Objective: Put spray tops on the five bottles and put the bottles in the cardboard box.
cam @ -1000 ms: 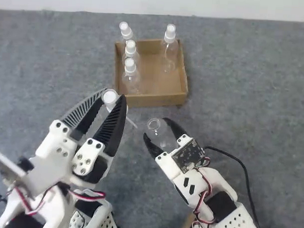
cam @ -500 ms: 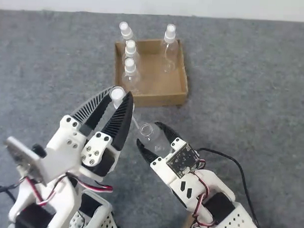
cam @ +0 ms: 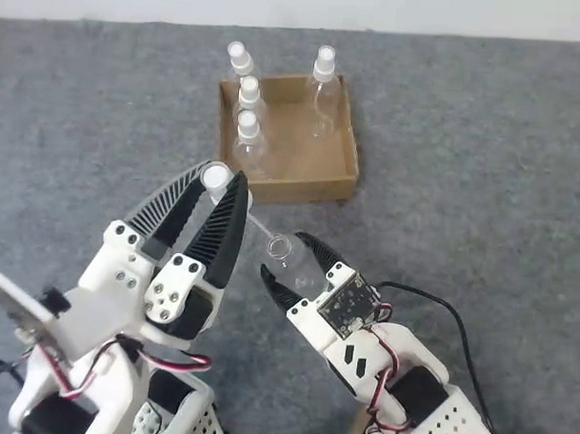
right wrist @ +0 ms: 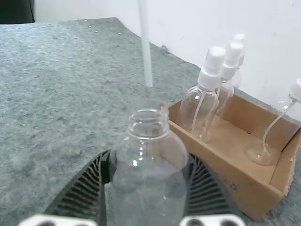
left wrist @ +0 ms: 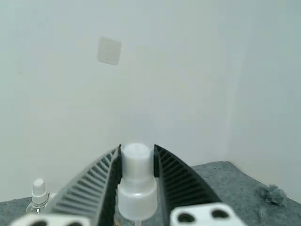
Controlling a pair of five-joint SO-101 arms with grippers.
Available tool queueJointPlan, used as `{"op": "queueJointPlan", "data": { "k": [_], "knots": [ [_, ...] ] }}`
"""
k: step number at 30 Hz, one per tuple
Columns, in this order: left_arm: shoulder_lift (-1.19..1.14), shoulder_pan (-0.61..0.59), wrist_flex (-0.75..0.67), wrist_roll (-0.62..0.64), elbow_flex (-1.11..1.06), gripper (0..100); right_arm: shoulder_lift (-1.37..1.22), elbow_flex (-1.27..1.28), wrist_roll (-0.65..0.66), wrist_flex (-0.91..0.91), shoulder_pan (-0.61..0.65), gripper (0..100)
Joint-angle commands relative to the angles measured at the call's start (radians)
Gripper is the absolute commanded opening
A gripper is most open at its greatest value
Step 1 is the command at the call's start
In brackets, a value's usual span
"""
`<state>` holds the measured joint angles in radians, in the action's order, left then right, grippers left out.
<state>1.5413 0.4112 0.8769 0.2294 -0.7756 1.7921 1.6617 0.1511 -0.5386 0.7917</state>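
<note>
My left gripper (cam: 218, 181) is shut on a white spray top (cam: 213, 178), held above the carpet in front of the cardboard box (cam: 300, 190). Its thin dip tube (cam: 259, 226) slants down toward the mouth of a clear open bottle (cam: 287, 258). My right gripper (cam: 287, 257) is shut on that bottle, holding it upright. In the left wrist view the spray top (left wrist: 137, 181) sits between the black ribbed fingers (left wrist: 175, 175). In the right wrist view the tube (right wrist: 145, 42) hangs just above the bottle's neck (right wrist: 148, 123), its tip short of the rim.
Several capped spray bottles (cam: 247, 130) stand in or at the box, mostly along its left side, one (cam: 324, 68) at the back right. Grey carpet surrounds the box. In the right wrist view the capped bottles (right wrist: 207, 94) and box wall (right wrist: 225, 174) lie just beyond the held bottle.
The right gripper drew the bottle slightly left and toward the near edge, then held still. The left gripper shifted the spray top a little, its tube tip now close over the bottle mouth.
</note>
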Motion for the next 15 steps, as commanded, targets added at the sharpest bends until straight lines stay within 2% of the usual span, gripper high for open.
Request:
{"op": "queueJointPlan", "data": {
  "k": [1, 15],
  "knots": [
    [0.006, -0.003, 0.003, 0.008, 0.001, 1, 0.022, 0.02, 0.014, 0.005, 0.01, 3.2],
    [0.006, -0.002, -0.011, 0.008, -0.09, 1, 0.022, 0.02, 0.014, 0.005, 0.007, 3.3]
  ]
}}
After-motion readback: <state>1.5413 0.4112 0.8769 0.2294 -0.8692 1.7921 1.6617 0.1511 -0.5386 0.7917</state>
